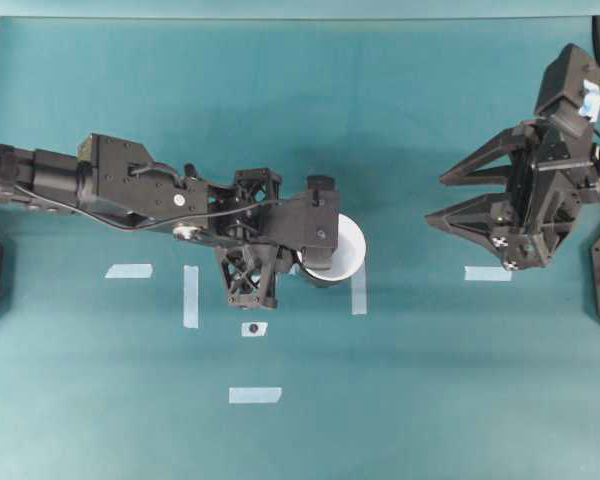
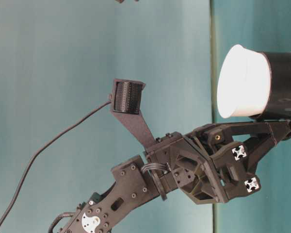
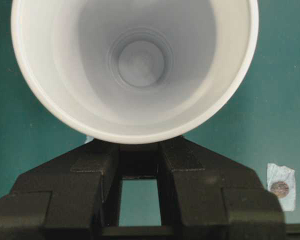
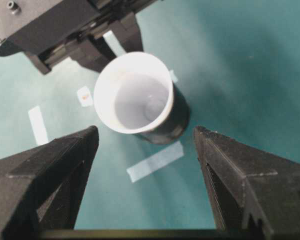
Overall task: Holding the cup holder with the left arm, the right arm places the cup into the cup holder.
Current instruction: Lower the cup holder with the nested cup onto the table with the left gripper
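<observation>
White cup (image 1: 342,252): seated in black cup holder (image 4: 171,122). Left gripper (image 1: 315,245) pinches the holder's side. Right gripper (image 1: 435,200): spread, empty, well right.

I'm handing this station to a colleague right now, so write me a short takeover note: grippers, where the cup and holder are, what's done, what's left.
Left gripper: shut on the cup holder, gripping it at its side; the holder stands on the teal table.
Right gripper: open, empty, off to the right of the cup with clear space between.
Cup: white, upright, seated in the black holder with its upper part standing above the holder's rim.
Done: cup is in the holder.
Left: judging by this, only to release the holder and park both arms.
</observation>
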### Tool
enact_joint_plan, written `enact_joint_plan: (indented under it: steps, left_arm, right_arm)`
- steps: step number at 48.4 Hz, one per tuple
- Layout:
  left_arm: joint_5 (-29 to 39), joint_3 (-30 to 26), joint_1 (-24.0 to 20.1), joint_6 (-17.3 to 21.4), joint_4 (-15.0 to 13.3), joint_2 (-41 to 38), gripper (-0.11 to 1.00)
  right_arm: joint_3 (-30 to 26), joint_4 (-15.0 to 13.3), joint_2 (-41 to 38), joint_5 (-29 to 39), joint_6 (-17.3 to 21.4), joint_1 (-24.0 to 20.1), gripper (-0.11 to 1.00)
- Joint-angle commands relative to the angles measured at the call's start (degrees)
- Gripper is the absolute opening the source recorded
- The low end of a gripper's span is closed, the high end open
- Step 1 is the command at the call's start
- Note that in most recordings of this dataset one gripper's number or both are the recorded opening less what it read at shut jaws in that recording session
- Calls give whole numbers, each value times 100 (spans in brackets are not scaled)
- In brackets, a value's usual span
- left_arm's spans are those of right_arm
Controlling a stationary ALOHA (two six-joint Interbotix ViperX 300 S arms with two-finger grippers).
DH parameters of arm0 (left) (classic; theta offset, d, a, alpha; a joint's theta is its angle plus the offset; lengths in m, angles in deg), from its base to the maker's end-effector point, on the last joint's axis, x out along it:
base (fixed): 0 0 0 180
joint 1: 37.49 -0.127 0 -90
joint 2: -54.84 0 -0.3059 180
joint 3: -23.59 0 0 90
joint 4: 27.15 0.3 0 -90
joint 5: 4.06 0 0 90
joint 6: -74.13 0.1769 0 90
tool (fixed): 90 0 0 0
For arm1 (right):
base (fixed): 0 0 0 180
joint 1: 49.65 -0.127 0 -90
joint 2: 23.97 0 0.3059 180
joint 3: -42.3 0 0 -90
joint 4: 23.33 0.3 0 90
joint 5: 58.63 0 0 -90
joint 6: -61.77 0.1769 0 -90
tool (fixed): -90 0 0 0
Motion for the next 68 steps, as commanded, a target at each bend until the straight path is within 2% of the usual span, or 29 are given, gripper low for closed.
enact_joint_plan:
  steps: [1,22,25,32,36,68]
  left_arm:
    - [0,-53,0,0,9,97,21]
    - [193,-114,0,35,9,97,23]
    - [185,-123,0,44,9,97,37]
    - [202,-114,-9,35,9,70,80]
    - [202,-105,-9,35,9,79,95]
    - [439,18,-88,44,9,431,94]
  right_arm:
    - [-53,0,88,-44,62,-9,82]
    - [-26,0,88,-44,62,-9,82]
    - [-26,0,97,-44,62,-9,82]
    - [0,0,105,-44,62,-9,82]
    - [18,0,132,-44,70,-9,82]
    - [255,0,510,-44,70,9,82]
